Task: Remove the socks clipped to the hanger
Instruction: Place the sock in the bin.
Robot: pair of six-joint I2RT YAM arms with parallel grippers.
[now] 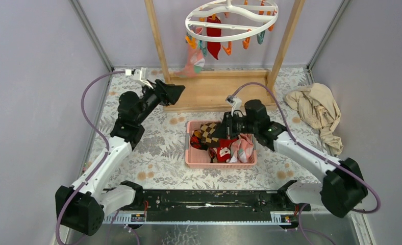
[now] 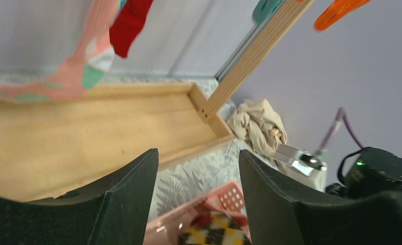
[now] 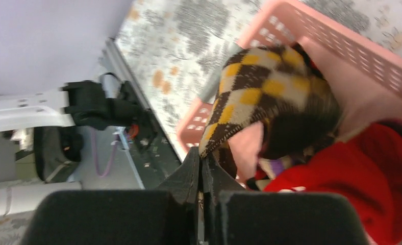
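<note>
Right hand [image 3: 203,162] pinches a checked sock [image 3: 270,87] over the basket [image 3: 342,46]; left hand [image 2: 198,168] gapes wide below the hanger [image 1: 232,20], two socks [image 1: 214,38] clipped. Risk: sock may snag at release and drag out.

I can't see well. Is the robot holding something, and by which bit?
The right gripper pinches the checked sock by its edge; the left gripper is open and empty.

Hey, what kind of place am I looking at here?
Probably a robot test booth staged for laundry: plain walls box in a patterned table, with a clip hanger on a wooden frame and a pink basket.
</note>
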